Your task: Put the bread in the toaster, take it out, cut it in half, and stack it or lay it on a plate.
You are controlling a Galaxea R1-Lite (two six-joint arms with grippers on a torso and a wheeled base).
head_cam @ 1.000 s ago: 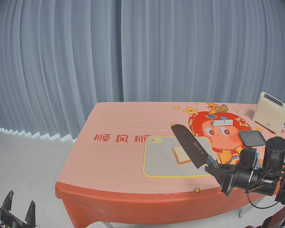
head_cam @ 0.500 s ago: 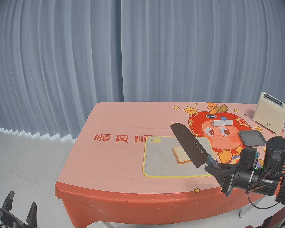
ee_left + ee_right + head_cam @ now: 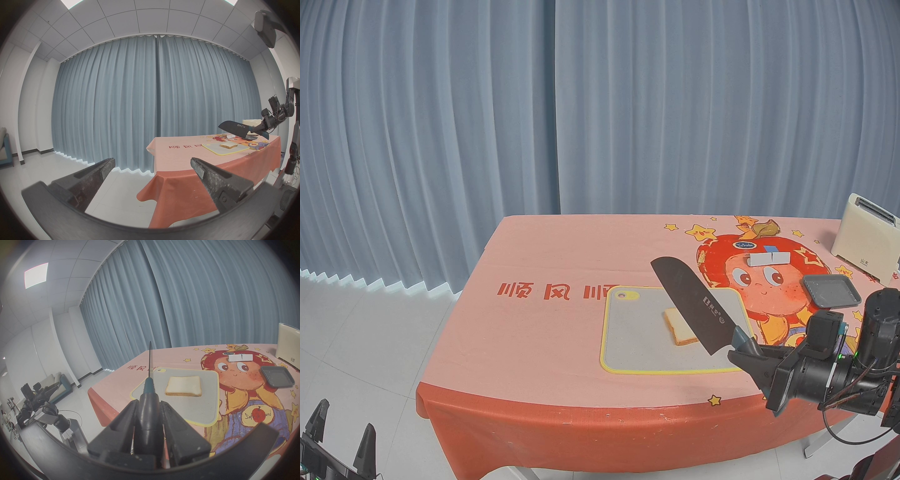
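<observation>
A slice of bread [image 3: 679, 327] [image 3: 183, 386] lies flat on a grey cutting board [image 3: 637, 337] with a yellow rim, near the table's front. My right gripper [image 3: 751, 360] [image 3: 149, 402] is shut on the handle of a dark knife [image 3: 694, 304] [image 3: 150, 360]. The blade is held in the air above the bread and board, pointing away from me. A cream toaster [image 3: 867, 236] [image 3: 288, 344] stands at the far right. A small grey plate [image 3: 830, 290] [image 3: 277, 376] lies in front of it. My left gripper [image 3: 339, 437] [image 3: 151, 175] hangs open, low off the table's left.
The table [image 3: 550, 325] wears a pink cloth with a cartoon print and drops off at its front and left edges. A small white and blue block [image 3: 770, 257] lies behind the board. Blue curtains close off the back.
The knife blade has shifted slightly left and a little farther over the board with my right gripper. The left gripper has not moved.
</observation>
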